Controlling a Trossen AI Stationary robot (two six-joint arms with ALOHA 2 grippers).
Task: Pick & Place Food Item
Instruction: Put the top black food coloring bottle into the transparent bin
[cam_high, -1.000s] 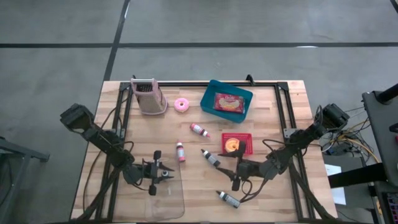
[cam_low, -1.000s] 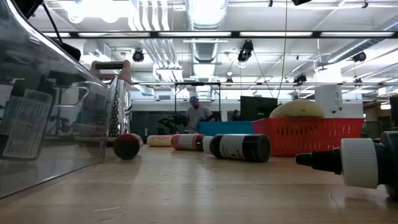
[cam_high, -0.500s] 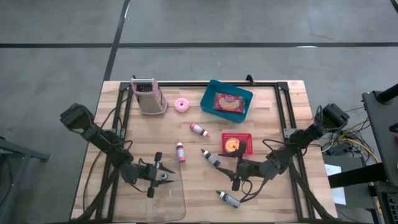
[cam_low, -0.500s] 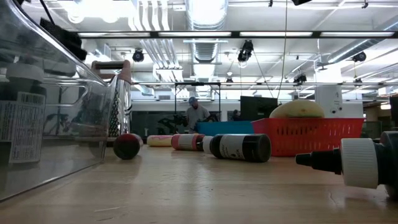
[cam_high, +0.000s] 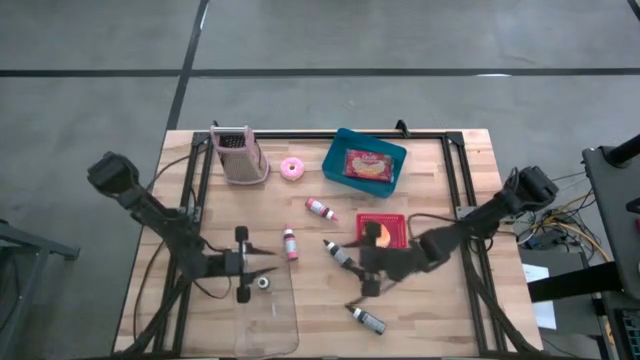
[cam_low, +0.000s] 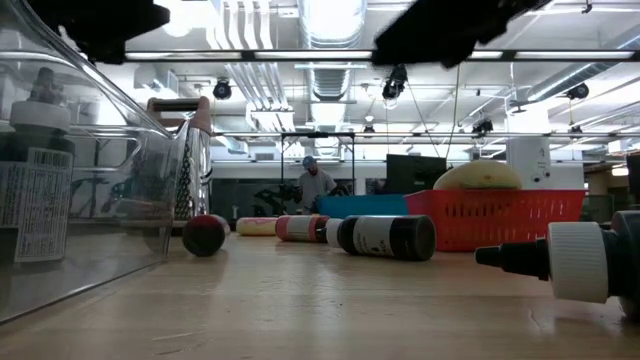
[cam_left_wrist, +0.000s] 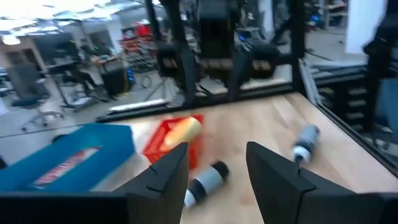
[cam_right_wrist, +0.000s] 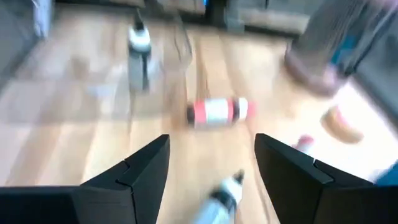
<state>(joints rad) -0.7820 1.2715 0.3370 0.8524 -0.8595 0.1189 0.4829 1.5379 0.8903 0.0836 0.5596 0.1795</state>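
Over clear bin, left gripper backed off, bottle dropped.

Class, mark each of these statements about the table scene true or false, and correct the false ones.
1. The pink doughnut lies inside the teal bin. False: it lies on the table beside the grater.
2. A small bottle stands in the clear container. True.
3. The red basket is empty. False: a food item lies in it.
4. The left gripper is open and holds nothing. True.
5. The right gripper is clamped on a bottle. False: it is open and empty.
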